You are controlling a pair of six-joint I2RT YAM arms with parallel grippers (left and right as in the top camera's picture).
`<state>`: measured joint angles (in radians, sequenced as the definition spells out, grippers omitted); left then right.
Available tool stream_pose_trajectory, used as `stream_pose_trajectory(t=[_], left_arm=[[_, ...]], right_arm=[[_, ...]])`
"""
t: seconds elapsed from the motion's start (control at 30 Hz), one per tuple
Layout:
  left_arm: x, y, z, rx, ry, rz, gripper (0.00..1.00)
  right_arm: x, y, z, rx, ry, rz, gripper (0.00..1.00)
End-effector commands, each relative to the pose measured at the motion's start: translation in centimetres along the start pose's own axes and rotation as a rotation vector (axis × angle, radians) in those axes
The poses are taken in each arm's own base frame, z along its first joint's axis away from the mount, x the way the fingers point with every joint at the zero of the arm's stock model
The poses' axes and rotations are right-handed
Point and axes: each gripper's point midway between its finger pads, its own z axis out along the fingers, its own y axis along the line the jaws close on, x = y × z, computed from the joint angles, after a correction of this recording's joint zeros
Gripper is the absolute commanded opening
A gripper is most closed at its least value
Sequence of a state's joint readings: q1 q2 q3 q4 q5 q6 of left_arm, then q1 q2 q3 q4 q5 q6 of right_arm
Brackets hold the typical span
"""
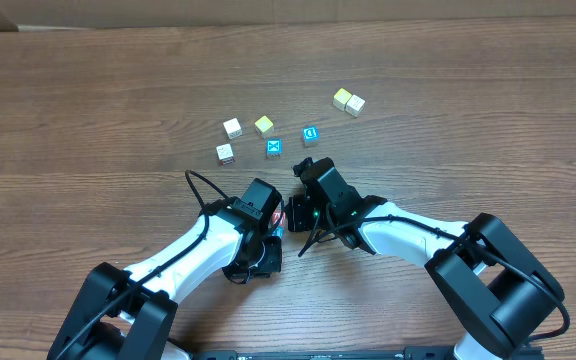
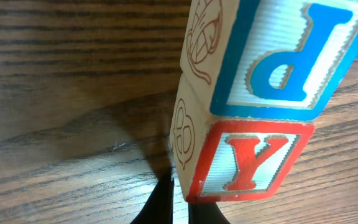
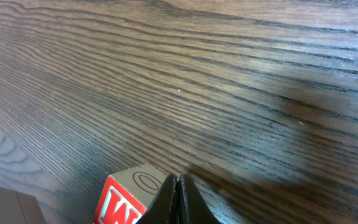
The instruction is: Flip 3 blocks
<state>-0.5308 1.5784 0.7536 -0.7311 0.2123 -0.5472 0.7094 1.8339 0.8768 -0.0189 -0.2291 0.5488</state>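
Note:
Three blocks lie between my two grippers at mid-table. In the left wrist view a blue P block (image 2: pixel 291 56) and a red Y block (image 2: pixel 247 162) sit side by side, touching, letters facing the camera. My left gripper (image 2: pixel 179 208) is shut with nothing in it, its tips right at the Y block's near corner. A red M block (image 3: pixel 120 202) shows in the right wrist view, just left of my right gripper (image 3: pixel 178 193), which is shut and empty. Overhead, the left gripper (image 1: pixel 271 238) and right gripper (image 1: pixel 296 215) largely hide the blocks (image 1: pixel 280 222).
Farther back lie other cubes: a white one (image 1: pixel 232 127), a yellow one (image 1: pixel 264 124), a white one with red print (image 1: pixel 225 153), a blue X cube (image 1: pixel 274 148), a blue D cube (image 1: pixel 310 135), and a yellow and white pair (image 1: pixel 348 100). The table (image 1: pixel 88 110) is brown wood.

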Motion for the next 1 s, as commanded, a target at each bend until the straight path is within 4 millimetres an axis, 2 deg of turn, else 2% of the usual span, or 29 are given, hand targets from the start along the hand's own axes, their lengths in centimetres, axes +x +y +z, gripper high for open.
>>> stream_pose_trajectory(t=[0.0, 0.97], left_arm=[[-0.65, -0.38, -0.24, -0.001, -0.023, 0.004, 0.04], [-0.95, -0.82, -0.25, 0.019, -0.033, 0.010, 0.04]], right_arm=[[-0.29, 0.40, 0.20, -0.011, -0.004, -0.012, 0.04], [-0.12, 0.82, 0.19, -0.035, 0.007, -0.032, 0.04]])
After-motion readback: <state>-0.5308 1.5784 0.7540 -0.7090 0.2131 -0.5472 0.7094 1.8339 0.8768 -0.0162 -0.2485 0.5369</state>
